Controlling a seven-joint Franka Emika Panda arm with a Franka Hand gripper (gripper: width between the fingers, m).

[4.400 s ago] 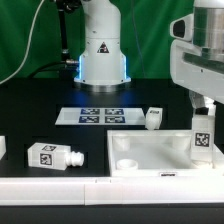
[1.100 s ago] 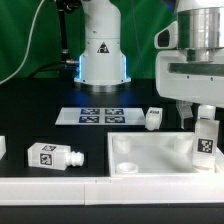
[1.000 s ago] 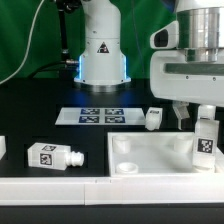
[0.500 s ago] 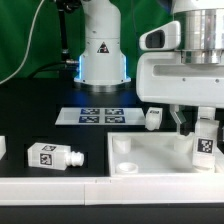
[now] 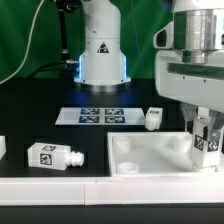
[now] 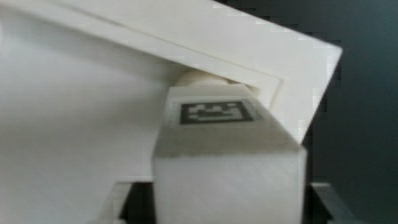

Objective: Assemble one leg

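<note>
A white leg (image 5: pixel 207 141) with a black-and-white tag stands upright at the corner of the white tray-like tabletop (image 5: pixel 150 152) on the exterior view's right. My gripper (image 5: pixel 205 128) comes down from above, with a finger on each side of the leg's upper part, and looks shut on it. In the wrist view the leg (image 6: pixel 222 150) runs between my two fingers (image 6: pixel 125 205) down to the tabletop's corner (image 6: pixel 107 90). The leg's narrow end is hidden.
A second leg (image 5: pixel 52 155) lies on the black table at the front left. A third (image 5: pixel 153 118) lies behind the tabletop. Another part (image 5: pixel 2 147) shows at the left edge. The marker board (image 5: pixel 100 116) lies before the robot base (image 5: pixel 102 55).
The wrist turned over the earlier frames, then swung back. The gripper now sits lower around the leg, and the leg's tag has shifted slightly to the right.
</note>
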